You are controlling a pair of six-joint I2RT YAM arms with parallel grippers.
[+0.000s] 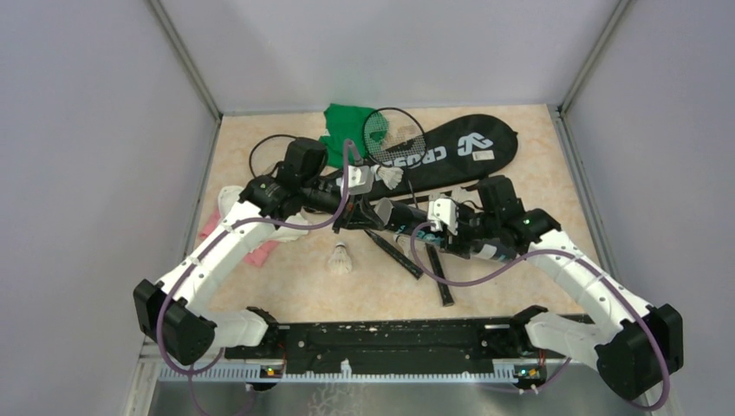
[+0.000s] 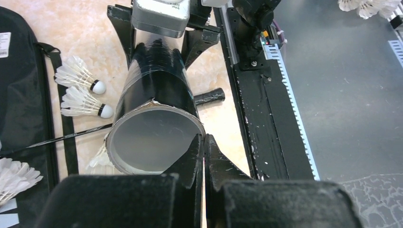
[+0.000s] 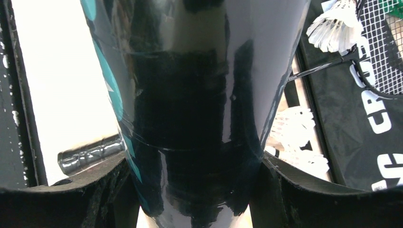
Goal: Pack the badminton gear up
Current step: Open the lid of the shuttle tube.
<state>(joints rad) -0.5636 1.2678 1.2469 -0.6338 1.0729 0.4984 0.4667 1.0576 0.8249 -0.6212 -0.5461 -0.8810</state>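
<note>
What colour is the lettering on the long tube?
Teal, on the black tube; best seen in the right wrist view.

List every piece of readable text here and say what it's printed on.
"CROS", remainder hidden: white print on racket bag, top view.
"CRO": same bag, right wrist view.
White label on bag: too small to read.
Teal lettering on tube: cropped, unreadable.

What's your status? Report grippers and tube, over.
Left gripper shut on tube rim. Right gripper clamped around tube body. Tube mouth open, looks empty. Shuttlecocks loose beside it.
</note>
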